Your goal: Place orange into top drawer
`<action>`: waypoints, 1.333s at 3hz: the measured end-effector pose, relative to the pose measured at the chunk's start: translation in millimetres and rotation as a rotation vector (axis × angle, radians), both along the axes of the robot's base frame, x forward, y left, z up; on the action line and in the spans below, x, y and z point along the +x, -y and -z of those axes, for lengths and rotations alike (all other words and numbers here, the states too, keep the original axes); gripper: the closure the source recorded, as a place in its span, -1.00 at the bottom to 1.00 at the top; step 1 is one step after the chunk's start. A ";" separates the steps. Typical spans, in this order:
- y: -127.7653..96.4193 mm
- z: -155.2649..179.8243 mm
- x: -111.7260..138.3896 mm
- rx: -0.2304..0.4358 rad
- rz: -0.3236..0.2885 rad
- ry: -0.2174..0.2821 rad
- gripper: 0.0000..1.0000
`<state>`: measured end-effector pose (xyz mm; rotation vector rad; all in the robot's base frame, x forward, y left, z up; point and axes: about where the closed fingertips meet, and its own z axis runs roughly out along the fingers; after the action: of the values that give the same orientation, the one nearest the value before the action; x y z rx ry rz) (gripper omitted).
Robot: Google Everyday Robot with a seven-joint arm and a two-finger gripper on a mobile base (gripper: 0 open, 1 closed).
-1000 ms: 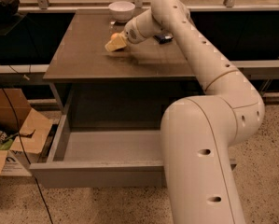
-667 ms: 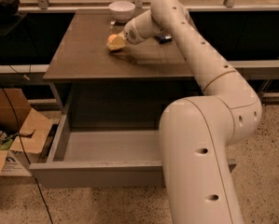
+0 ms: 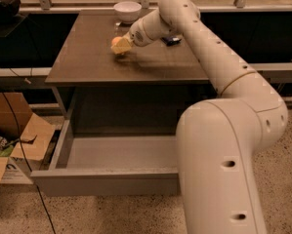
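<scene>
The orange (image 3: 115,42) sits at the back middle of the brown cabinet top (image 3: 87,57). My gripper (image 3: 120,46) reaches over from the right and is shut on the orange, at or just above the surface. The top drawer (image 3: 106,182) is pulled out wide below the cabinet top. Its grey inside (image 3: 121,152) holds nothing, and my arm's big white lower segment (image 3: 223,165) covers its right part.
A white bowl (image 3: 127,9) stands at the back edge, behind the gripper. A dark snack packet (image 3: 172,40) lies to the right, partly behind my arm. An open cardboard box (image 3: 13,130) and a black cable (image 3: 9,111) are on the floor at left.
The gripper has barely shifted at the orange. More of the orange shows at its tip than a second ago. The drawer has stayed open.
</scene>
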<state>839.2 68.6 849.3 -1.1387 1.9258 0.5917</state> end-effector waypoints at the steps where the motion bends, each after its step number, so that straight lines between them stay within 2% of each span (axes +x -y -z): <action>1: 16.1 -31.9 -36.0 0.033 0.004 0.031 1.00; 2: 37.4 -69.1 -83.8 0.077 0.026 0.080 1.00; 3: 57.4 -87.4 -144.4 0.124 0.047 0.085 1.00; 4: 76.4 -75.8 -205.3 0.169 0.088 0.027 1.00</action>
<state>633.8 -7.8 925.1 -0.9461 1.8547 0.6741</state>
